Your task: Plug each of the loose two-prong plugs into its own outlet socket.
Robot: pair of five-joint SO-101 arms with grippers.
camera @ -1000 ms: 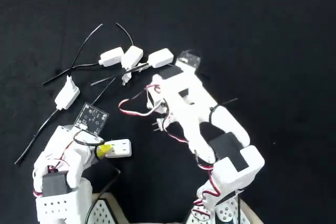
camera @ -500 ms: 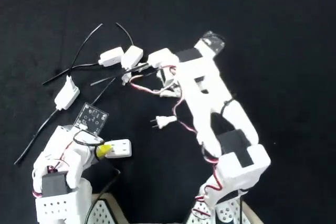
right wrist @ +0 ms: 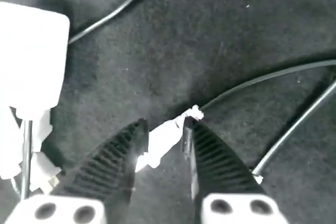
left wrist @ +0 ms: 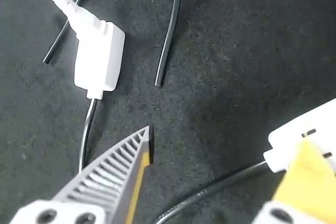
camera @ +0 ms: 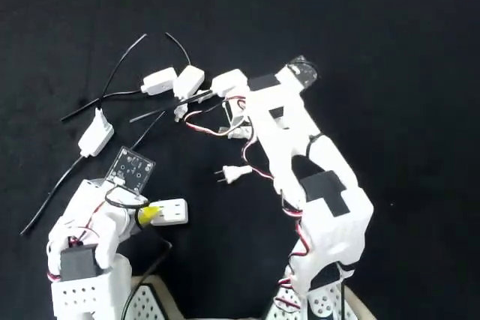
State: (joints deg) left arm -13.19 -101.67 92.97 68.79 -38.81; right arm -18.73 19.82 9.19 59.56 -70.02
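A loose white two-prong plug [camera: 234, 174] lies in the middle of the black table. Three white outlet sockets [camera: 189, 80] sit in a row at the back, and a fourth [camera: 95, 133] lies to the left. My right arm [camera: 277, 118] extends to that row. My right gripper [right wrist: 164, 125] is slightly open, and a small white plug [right wrist: 165, 139] on a black wire lies slantwise between and under its fingertips. My left gripper [left wrist: 223, 150] stands open near the front left. A white socket block [left wrist: 307, 132] rests against its yellow finger [left wrist: 304, 174].
Several black wires [camera: 120, 65] trail from the sockets over the left half of the table. A white socket [left wrist: 97, 56] with its wire lies ahead of the left gripper. Another socket [right wrist: 31, 51] is close beside the right gripper. A small round-holed circuit board [camera: 131, 166] sits on the left arm.
My right arm has swung away from the loose plug in the middle, leaving it on the table. It moved back to the row of sockets and settled slightly lower. The left arm has not moved.
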